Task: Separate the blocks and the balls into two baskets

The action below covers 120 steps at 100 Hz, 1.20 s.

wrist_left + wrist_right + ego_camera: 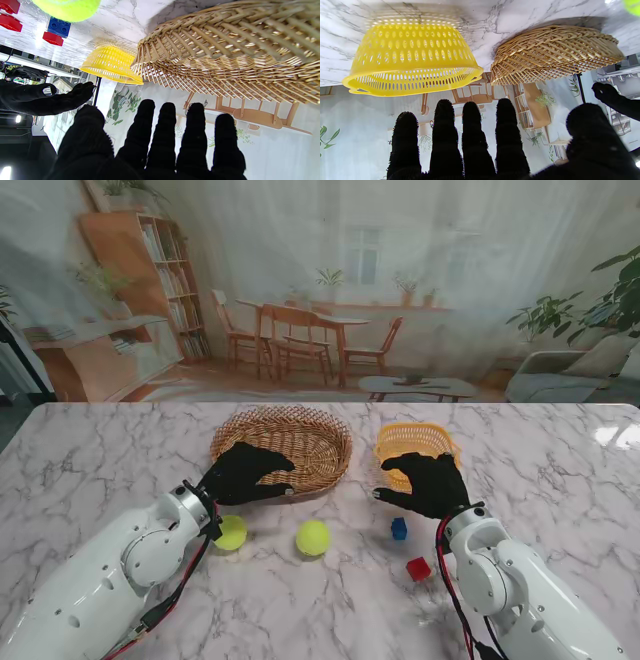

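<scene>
A white marble table (90,470) carries everything, with 2 baskets toward its far side: an oval wicker basket (300,438) left of centre and a smaller yellow plastic basket (400,438) just to its right, the 2 set close together but apart. The left hand (243,474), in a black glove, hovers at the near-left rim of the wicker basket with its fingers (165,130) stretched out and spread, holding nothing. The right hand (425,483), also gloved in black, sits at the near edge of the yellow basket, its fingers (472,130) likewise straight and separated, its palm bare of any object. Nearer to me than the baskets lie 2 yellow-green tennis balls: 1 ball (230,532) just beside the left wrist, the other ball (313,537) near the table's middle, well apart from either hand. To the right of that, a small blue block (399,528) rests close to the right wrist, and a red block (418,568) lies a little nearer to me, beside the right forearm.
</scene>
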Available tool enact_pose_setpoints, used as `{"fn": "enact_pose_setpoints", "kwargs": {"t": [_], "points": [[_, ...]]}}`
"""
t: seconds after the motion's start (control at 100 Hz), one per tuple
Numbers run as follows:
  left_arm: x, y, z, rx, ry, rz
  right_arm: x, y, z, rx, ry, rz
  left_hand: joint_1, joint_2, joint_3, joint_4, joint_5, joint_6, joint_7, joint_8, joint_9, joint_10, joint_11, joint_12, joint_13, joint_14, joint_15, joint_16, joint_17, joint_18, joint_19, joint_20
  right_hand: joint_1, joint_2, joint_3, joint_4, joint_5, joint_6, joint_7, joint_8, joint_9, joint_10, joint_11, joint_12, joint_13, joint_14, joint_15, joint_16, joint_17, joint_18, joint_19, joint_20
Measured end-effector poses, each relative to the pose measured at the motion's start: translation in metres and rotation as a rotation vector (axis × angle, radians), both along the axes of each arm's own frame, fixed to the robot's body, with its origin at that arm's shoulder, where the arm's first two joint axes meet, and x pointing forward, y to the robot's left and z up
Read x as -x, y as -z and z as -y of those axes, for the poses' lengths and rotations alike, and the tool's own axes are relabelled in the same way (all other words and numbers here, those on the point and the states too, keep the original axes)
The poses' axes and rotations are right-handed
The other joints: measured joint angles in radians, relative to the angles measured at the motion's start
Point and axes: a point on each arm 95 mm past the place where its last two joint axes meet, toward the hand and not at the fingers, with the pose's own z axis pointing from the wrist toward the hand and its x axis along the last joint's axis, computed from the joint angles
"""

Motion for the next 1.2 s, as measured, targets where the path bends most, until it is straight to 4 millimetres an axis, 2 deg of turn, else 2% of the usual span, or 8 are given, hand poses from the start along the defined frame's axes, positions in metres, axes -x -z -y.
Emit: {"fn": "enact_pose_setpoints", "kwargs": {"t": [0.25,0.48,0.76,0.94,1.1,1.14,1.2], "points": [[-0.001,0.0,-0.003,0.001,-0.017,-0.002,0.001,-0.005,0.011,-0.009,0.027,0.042,0.0,0.0,0.0,0.0,0.0,0.0,0.001,0.0,0.0,-0.001,0.0,0.0,0.0,0.0,0.0,0.0,0.0,0.0,0.0,0.0,0.0,0.0,0.0,0.0,0.0,0.0,0.0,0.0,0.0,0.0,0.0,0.0,0.0,0.0,0.0,0.0,0.0,0.0,0.003,0.0],[0.003,-0.002,-0.005,-0.003,-0.022,0.014,0.025,-0.014,0.024,-0.018,0.091,0.112,0.0,0.0,0.0,0.0,0.0,0.0,0.002,0.0,0.0,-0.001,0.0,0.0,0.0,0.0,0.0,0.0,0.0,0.0,0.0,0.0,0.0,0.0,0.0,0.0,0.0,0.0,0.0,0.0,0.0,0.0,0.0,0.0,0.0,0.0,0.0,0.0,0.0,0.0,0.003,0.0],[0.007,-0.003,-0.005,-0.001,-0.014,0.018,0.046,-0.014,0.046,-0.02,0.184,0.207,0.0,0.0,0.0,0.0,0.0,0.0,0.003,0.0,0.0,-0.001,0.0,0.0,0.001,0.0,0.0,0.0,0.0,0.0,0.0,0.0,0.0,-0.003,0.0,0.0,0.0,0.0,0.0,0.0,0.0,0.0,0.0,0.0,0.0,0.0,0.0,0.0,0.0,0.0,0.003,0.0],[0.007,-0.001,-0.002,0.0,-0.011,0.009,0.052,-0.008,0.06,0.016,0.286,0.196,0.0,0.0,0.0,0.0,0.0,0.0,0.003,0.0,0.0,-0.001,0.0,0.0,0.001,0.0,0.0,0.0,0.0,0.0,0.0,0.0,0.0,-0.004,0.0,0.0,0.0,0.0,0.0,0.0,0.0,0.009,0.0,0.0,0.0,0.0,0.0,0.0,0.0,0.0,0.004,0.0],[0.006,-0.001,0.0,-0.001,-0.007,-0.002,0.055,-0.004,0.063,0.018,0.264,0.174,0.0,0.0,0.0,0.0,0.0,0.0,0.003,0.0,0.001,-0.001,0.0,0.0,0.011,0.0,0.0,0.0,0.0,0.0,0.0,0.0,0.0,-0.005,0.0,0.0,0.001,0.0,0.0,0.0,0.0,0.012,0.001,0.008,0.0,0.0,0.0,0.0,-0.001,0.0,0.004,0.001],[0.006,-0.001,-0.001,0.004,-0.009,-0.004,0.055,-0.002,0.064,0.031,0.256,0.154,0.0,0.0,0.0,0.0,0.0,0.0,0.003,0.0,0.001,-0.001,0.0,0.0,0.011,0.0,0.0,0.0,0.0,0.0,0.0,0.0,0.0,-0.024,0.003,0.0,0.018,0.0,0.0,0.0,0.002,0.008,0.006,0.02,0.012,0.0,0.001,0.001,0.019,0.0,0.028,0.025],[0.005,-0.001,-0.001,0.009,-0.014,-0.006,0.056,0.001,0.064,0.091,0.245,0.125,0.0,0.0,0.0,0.0,0.0,0.0,0.003,0.0,0.001,-0.001,0.0,0.0,0.011,0.0,0.0,0.0,0.0,0.0,0.0,0.0,0.0,-0.025,0.024,0.0,0.023,0.0,0.008,0.0,0.014,0.009,0.036,0.05,0.036,-0.001,0.026,0.047,0.064,-0.003,0.104,0.088]]}}
